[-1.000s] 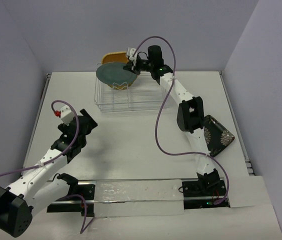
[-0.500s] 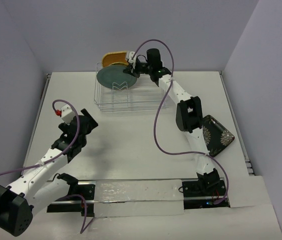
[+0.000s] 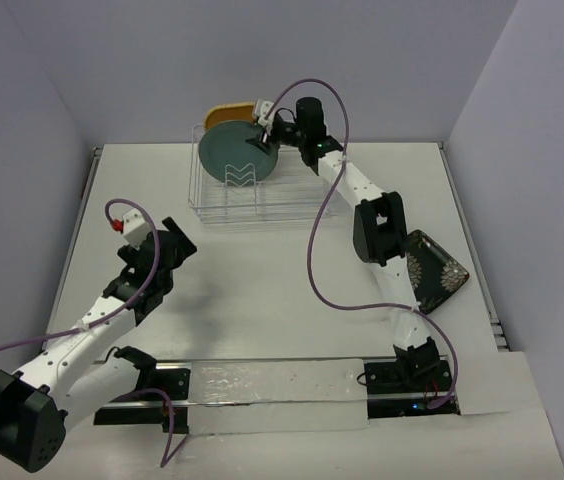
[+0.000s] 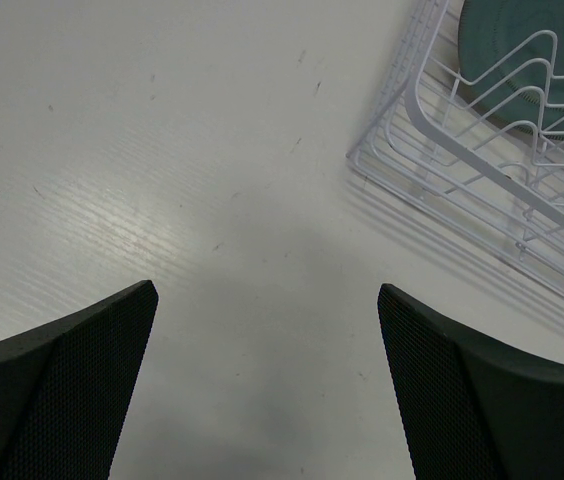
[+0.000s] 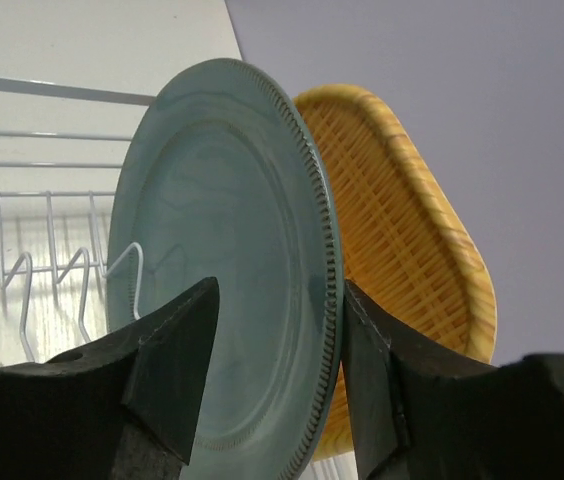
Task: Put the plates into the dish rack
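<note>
right fingers (image 5: pixel 177 360) opening around rim of teal plate (image 5: pixel 222 220), upright in dish rack (image 3: pixel 252 205), far side. left fingers (image 4: pixel 72 370) wide open, empty, over tabletop (image 4: pixel 162 150).

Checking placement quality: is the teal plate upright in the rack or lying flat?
Upright: the teal plate is on edge among the dividers of the dish rack.

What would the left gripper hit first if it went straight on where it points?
Most likely the bare table: the open left gripper angles down at it. The dish rack sits off to its right.
</note>
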